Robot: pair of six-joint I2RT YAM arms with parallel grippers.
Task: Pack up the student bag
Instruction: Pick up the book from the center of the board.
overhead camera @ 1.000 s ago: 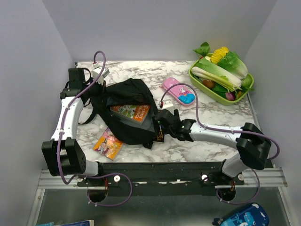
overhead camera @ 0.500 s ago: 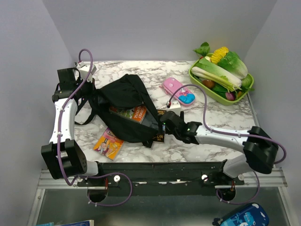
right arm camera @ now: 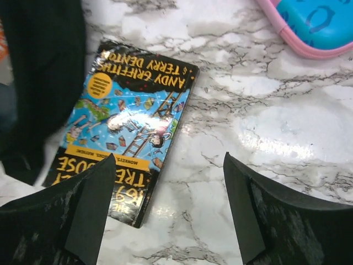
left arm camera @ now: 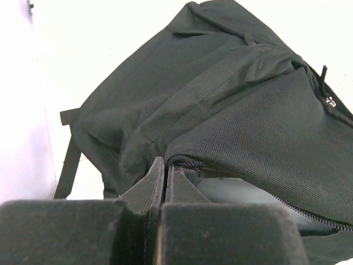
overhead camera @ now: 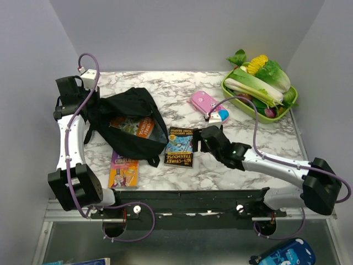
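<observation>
The black student bag (overhead camera: 126, 124) lies at the table's left, its mouth open with an orange book (overhead camera: 132, 125) inside. My left gripper (overhead camera: 91, 107) is shut on the bag's opening edge (left arm camera: 182, 160), holding it up. A blue and black book (overhead camera: 181, 145) lies flat on the marble right of the bag; it fills the left of the right wrist view (right arm camera: 124, 118). My right gripper (overhead camera: 203, 139) is open and empty just right of that book, its jaws wide apart (right arm camera: 168, 187). A purple and orange book (overhead camera: 122, 170) lies at the front left.
A pink and blue pencil case (overhead camera: 208, 106) lies behind the right gripper; its corner shows in the right wrist view (right arm camera: 309, 25). A green tray (overhead camera: 237, 94) of vegetables stands at the back right. Grey walls close in on left, back and right.
My left gripper pulled the bag to the left, uncovering the blue and black book. My right gripper stayed open and moved slightly up and to the right.
</observation>
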